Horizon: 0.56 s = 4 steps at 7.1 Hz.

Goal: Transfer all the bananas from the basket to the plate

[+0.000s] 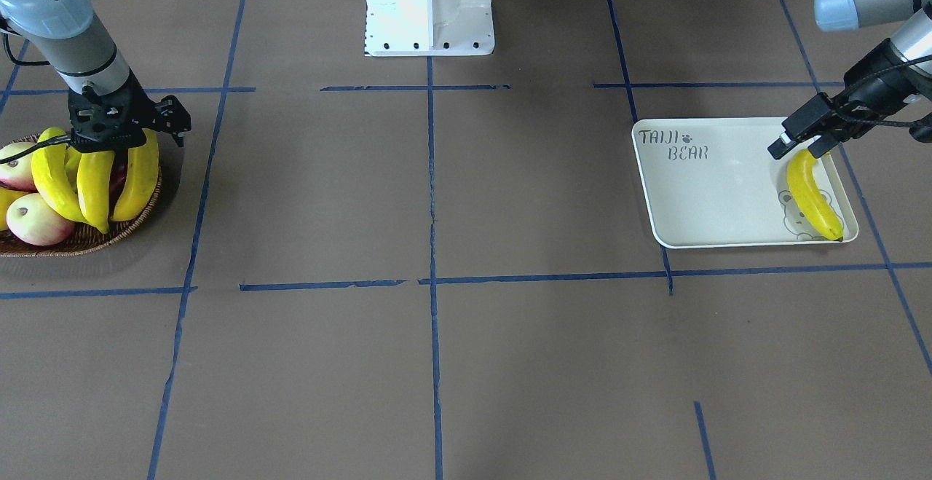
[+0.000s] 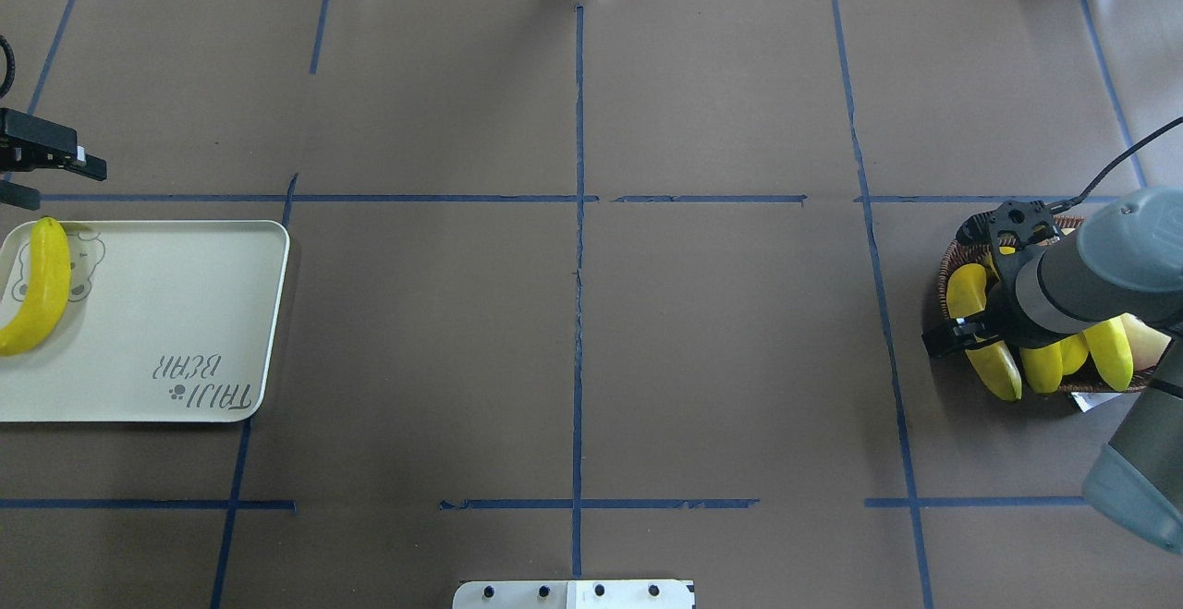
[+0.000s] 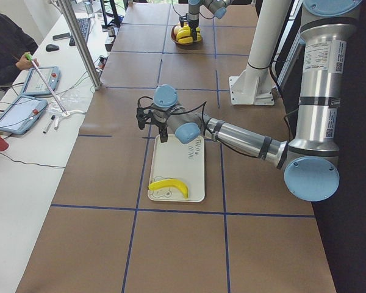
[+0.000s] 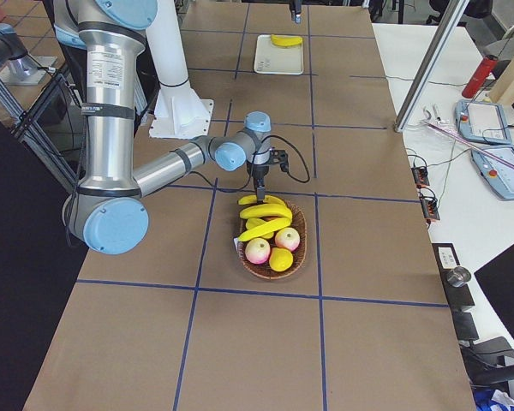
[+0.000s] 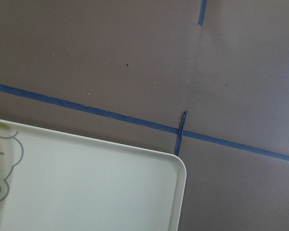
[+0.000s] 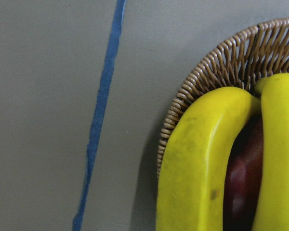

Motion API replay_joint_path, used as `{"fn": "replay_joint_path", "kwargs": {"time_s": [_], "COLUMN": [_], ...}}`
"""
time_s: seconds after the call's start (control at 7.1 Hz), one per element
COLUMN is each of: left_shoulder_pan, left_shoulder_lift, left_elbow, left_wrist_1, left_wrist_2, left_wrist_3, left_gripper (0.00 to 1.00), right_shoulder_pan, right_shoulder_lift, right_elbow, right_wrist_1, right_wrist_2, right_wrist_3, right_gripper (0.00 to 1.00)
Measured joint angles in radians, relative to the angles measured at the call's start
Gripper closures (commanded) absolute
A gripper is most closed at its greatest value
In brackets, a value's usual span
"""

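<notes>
One banana (image 1: 812, 196) lies on the cream plate (image 1: 713, 196) over the bear drawing; it also shows in the overhead view (image 2: 42, 286). My left gripper (image 1: 797, 148) hovers open high above the plate, holding nothing. Three bananas (image 1: 95, 181) lie side by side in the wicker basket (image 1: 80, 243). My right gripper (image 1: 108, 143) is low over their upper ends, its fingers spread around the banana nearest the table's middle, and looks open. The right wrist view shows two bananas (image 6: 197, 163) and the basket rim (image 6: 207, 72), but no fingers.
Red-and-yellow round fruits (image 1: 36, 221) lie in the basket beside the bananas. The robot's white base (image 1: 429, 6) stands at the table's back middle. Blue tape lines cross the brown table. The basket and plate stand at opposite ends of the table.
</notes>
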Motion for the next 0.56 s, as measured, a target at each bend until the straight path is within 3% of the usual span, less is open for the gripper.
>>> {"fn": "replay_joint_path", "kwargs": {"time_s": [0.56], "left_shoulder_pan": [0.001], "left_shoulder_lift": [-0.001], "left_elbow": [0.004], "left_wrist_1": [0.0], "left_wrist_2": [0.0], "left_wrist_3": [-0.003], "left_gripper": [0.0], "right_shoulder_pan": [-0.014], "right_shoulder_lift": [0.022], "right_elbow": [-0.005], "right_wrist_1": [-0.082], "right_wrist_2": [-0.007], "right_wrist_3": [-0.005], "right_gripper": [0.08]}}
